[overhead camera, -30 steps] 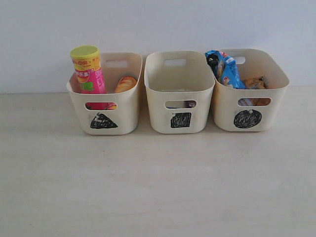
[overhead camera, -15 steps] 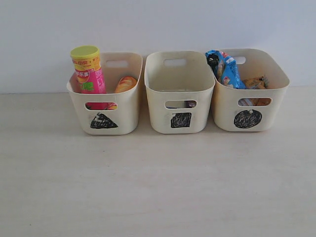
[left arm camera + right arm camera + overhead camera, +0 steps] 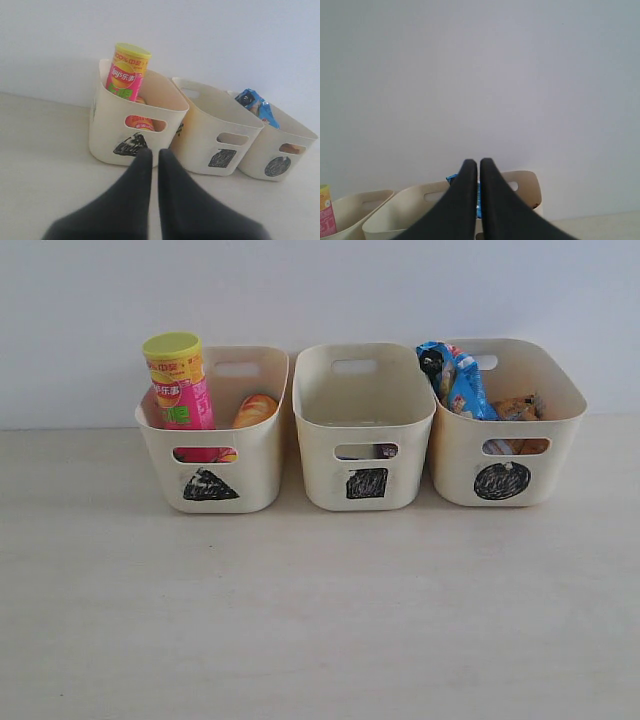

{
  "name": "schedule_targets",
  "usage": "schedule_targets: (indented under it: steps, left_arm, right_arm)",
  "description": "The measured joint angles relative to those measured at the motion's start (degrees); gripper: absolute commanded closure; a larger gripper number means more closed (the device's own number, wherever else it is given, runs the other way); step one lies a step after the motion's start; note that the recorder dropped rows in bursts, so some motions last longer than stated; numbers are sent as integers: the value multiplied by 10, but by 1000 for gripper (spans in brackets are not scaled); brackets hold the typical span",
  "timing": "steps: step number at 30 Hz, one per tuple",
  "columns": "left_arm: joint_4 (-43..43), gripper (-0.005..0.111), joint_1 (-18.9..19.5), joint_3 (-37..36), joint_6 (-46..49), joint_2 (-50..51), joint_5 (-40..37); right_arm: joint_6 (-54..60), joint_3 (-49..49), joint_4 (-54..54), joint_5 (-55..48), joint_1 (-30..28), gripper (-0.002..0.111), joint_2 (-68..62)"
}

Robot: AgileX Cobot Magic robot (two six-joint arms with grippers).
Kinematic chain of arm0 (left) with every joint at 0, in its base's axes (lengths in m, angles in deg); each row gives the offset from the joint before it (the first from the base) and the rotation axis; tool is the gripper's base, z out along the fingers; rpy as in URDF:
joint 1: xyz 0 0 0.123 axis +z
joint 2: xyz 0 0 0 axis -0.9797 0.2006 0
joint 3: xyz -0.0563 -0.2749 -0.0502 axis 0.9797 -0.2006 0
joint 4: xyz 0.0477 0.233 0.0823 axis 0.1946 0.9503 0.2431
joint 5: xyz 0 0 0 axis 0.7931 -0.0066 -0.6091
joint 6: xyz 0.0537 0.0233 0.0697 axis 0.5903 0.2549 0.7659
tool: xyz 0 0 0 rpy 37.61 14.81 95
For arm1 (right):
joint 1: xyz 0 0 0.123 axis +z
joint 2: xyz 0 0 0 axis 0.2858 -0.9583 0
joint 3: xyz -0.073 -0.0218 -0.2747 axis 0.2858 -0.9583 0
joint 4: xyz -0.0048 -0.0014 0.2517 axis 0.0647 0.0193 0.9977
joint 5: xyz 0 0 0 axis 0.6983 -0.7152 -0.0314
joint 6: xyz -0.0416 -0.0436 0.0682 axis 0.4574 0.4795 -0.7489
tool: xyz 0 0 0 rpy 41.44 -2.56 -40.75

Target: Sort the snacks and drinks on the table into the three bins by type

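The left pincer (image 3: pixel 151 152) was pressed together, its two dark fingers all but meeting at the tips and pinching nothing. It pointed toward the front of the triangle bin (image 3: pixel 160 475). The right pincer (image 3: pixel 474 162) was likewise pressed together and held nothing. It was raised and faced the pale wall (image 3: pixel 480 75) behind the bins. The three cream bins stood in a row toward the back of the counter (image 3: pixel 320 620), close beside one another. The triangle bin was on the left, the square bin (image 3: pixel 320 485) in the middle and the circle bin (image 3: pixel 450 480) on the right. In the triangle bin the pink-red canister (image 3: pixel 180 390) stood roughly upright, its yellow lid well above the rim. An orange, bread-like snack lay beside it, sitting lower. In the circle bin the blue-white bag (image 3: pixel 460 380) stood on end and rose over the rim, with the orange-brown bag (image 3: pixel 515 408) just beside it. Through the front handle cut-out of the square bin a scrap of a dark carton (image 3: pixel 385 451) showed. The rest of that bin's contents could not be made out.
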Motion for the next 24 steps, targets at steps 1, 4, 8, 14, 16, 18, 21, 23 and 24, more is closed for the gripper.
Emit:
schedule_targets:
  steps: [1, 4, 8, 14, 16, 18, 21, 23, 24]
  left_arm:
    - [9, 103, 0, 0, -9, 0, 0]
    - [77, 103, 7, 0, -42, 0, 1]
    - [236, 103, 50, 0, -162, 0, 6]
    - [421, 103, 175, 0, -343, 0, -19]
    - [465, 103, 206, 0, -380, -7, -49]
    - [494, 103, 225, 0, -401, -25, -87]
    - [514, 103, 244, 0, -413, -71, -152]
    - [520, 103, 255, 0, -416, -112, -192]
    - [521, 103, 261, 0, -416, -128, -208]
  right_arm:
    - [0, 0, 0, 0, 0, 108, 0]
    - [0, 0, 0, 0, 0, 108, 0]
    - [0, 0, 0, 0, 0, 108, 0]
    - [0, 0, 0, 0, 0, 108, 0]
    - [0, 0, 0, 0, 0, 108, 0]
    - [0, 0, 0, 0, 0, 108, 0]
    - [0, 0, 0, 0, 0, 108, 0]
    - [0, 0, 0, 0, 0, 108, 0]
    - [0, -1, 0, 0, 0, 108, 0]
